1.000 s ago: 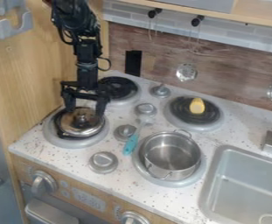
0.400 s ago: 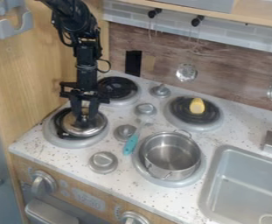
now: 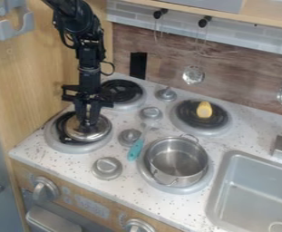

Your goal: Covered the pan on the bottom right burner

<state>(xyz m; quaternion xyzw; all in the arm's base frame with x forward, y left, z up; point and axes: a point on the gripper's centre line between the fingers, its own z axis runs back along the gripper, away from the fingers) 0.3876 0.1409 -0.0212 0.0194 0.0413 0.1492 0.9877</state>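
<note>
- Tool (image 3: 89, 123): we find its fingers drawn in and clamped on the knob of the lid (image 3: 82, 135), above the front left burner (image 3: 76, 148).
- Pan (image 3: 185, 179): it sits open and upright on the front right burner (image 3: 182, 190); we record it as uncovered.
- Step in hand: we judge it to be securing the lid for lifting. The hold should be firm and centred on the knob, since a slanted pinch could let the lid swing or slip.
- Lift: we advise a straight rise, with the lid kept level, until its edge would pass over the pan's rim and handles.
- Route: we would cross high above the spoon (image 3: 135, 150), which lies between the two burners, its turquoise handle near the pan.
- Placement: we recommend centring over the mouth, lowering slowly and letting go only once the edge seats evenly all round. An off-centre drop could leave the lid tilted or nudge the light-looking pan.
- Lid: round, shallow and shiny, apparently metal; we expect a smooth edge that slides easily.
- Pan: silvery, straight-walled and round, with looped handles at opposite sides.
- Surface (image 3: 137, 188): pale with dark speckles; the burners show grey rings, and the one under the lid has a black centre.
</note>
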